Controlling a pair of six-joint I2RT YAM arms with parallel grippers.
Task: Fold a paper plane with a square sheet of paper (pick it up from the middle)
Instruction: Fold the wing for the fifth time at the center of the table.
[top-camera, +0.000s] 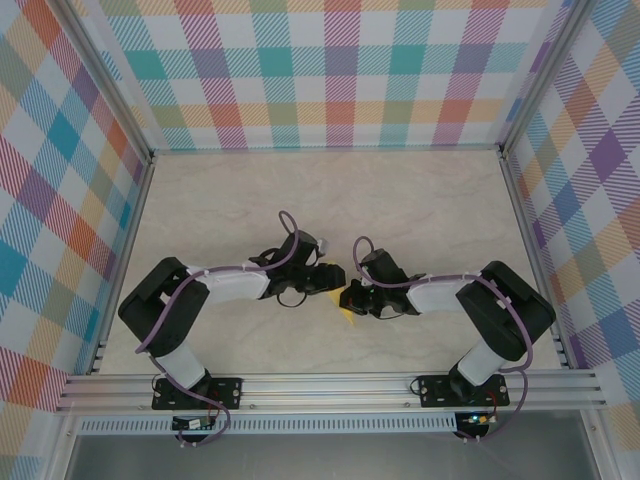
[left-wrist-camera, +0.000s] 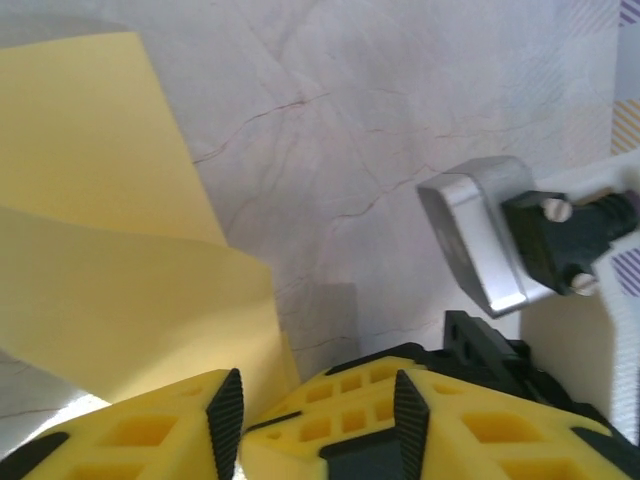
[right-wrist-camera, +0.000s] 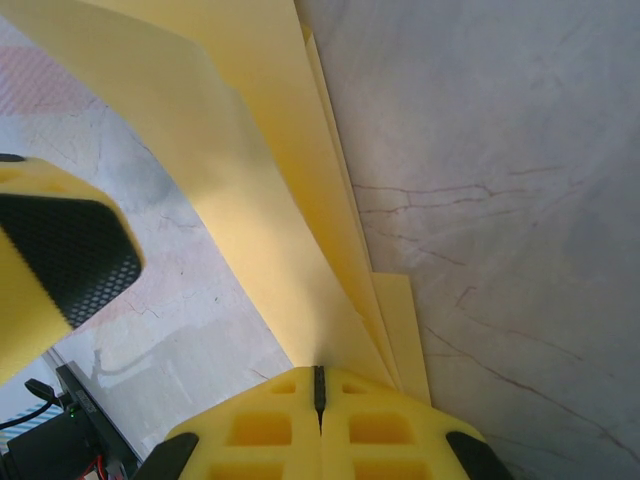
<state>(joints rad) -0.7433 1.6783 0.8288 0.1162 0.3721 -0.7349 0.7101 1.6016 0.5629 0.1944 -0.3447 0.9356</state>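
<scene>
Sheet: the square sheet of paper (right-wrist-camera: 270, 200), already folded into several layers, has one end pinched in the right gripper (right-wrist-camera: 320, 385) and fans away from it. I cannot tell whether its far end rests on the surface (right-wrist-camera: 520, 200).
Right jaws: pressed together on the layered edge, with no gap at the seam.
Left jaws: the left gripper (left-wrist-camera: 318, 402) sits just beside the right gripper with its jaws part-way apart. A yellow latticed block (left-wrist-camera: 330, 400) lies between them, probably the right gripper's tip. No paper is clearly clamped there.
Risk, wrong grip: the two tips are so crowded that, if the left jaws close, they may bite the right gripper instead of the sheet.
Risk, slipping layers: the layers sit staggered at the right gripper, so a sideways tug could slide them and spoil the crease.
Risk, tear: thin paper pulled between two grips could crumple or rip.
Right wrist view: it resolves the closed seam and the stepped layers, with one left pad (right-wrist-camera: 70, 255) near the right gripper. The top view is too distant to show this.
Left wrist view: it adds the sheet's broad face with a fold line, and a silver bracket (left-wrist-camera: 475, 235) on the right arm.
Top view: it gives the arms meeting nose to nose, with a small yellow corner peeking from under the right gripper.
</scene>
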